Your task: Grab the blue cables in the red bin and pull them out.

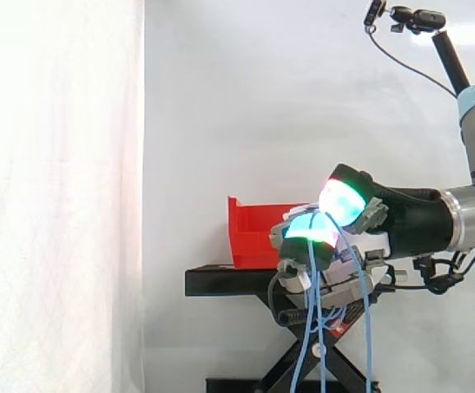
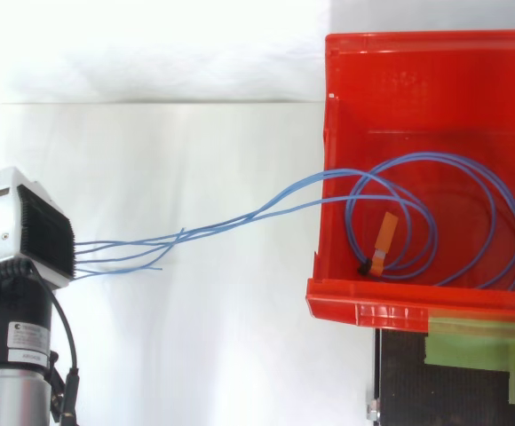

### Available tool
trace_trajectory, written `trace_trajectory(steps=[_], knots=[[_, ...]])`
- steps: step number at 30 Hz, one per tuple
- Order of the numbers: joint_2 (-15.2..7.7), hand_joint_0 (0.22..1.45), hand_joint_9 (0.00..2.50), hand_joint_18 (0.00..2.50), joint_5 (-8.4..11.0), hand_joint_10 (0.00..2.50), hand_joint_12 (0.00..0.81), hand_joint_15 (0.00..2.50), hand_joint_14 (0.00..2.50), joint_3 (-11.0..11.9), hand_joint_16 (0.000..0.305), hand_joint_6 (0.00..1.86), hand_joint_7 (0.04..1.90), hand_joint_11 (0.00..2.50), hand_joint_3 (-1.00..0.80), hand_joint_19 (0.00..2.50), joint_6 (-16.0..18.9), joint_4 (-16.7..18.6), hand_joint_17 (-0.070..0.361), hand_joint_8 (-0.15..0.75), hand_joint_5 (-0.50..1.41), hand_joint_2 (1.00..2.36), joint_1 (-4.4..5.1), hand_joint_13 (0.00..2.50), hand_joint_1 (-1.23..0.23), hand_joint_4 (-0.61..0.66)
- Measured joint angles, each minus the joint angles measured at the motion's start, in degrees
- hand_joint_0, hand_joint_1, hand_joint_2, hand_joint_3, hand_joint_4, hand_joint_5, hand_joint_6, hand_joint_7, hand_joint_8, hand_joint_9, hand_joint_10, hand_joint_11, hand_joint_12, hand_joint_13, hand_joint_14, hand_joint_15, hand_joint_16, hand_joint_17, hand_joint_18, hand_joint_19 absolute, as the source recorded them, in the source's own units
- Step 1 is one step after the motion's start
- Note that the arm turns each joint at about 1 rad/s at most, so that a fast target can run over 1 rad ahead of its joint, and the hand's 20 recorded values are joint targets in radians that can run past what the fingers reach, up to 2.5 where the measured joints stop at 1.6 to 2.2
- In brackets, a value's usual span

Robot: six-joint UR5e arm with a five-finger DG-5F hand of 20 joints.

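blue cables (image 2: 271, 209) in hand's (image 1: 356, 246) grip

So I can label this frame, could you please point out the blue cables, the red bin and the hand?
blue cables (image 2: 266, 210): top view, on the stretched bundle of strands.
red bin (image 1: 254, 237): side view, on its side wall.
hand (image 1: 341, 201): side view, on a glowing fingertip pad.

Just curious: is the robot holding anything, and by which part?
Yes: the hand pinches the blue cables along their loose strands, outside the red bin.
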Motion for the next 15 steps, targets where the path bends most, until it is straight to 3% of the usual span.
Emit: trace_trajectory(steps=[15], knots=[[0.0,0.72,1.15,1.38,-2.41,0.03,0.323,1.4,1.69,0.0,0.047,0.01,0.88,0.78,-1.0,1.82,-2.0,2.0,0.105,0.283,0.95,1.0,-0.11,1.22,-0.77,0.18]])
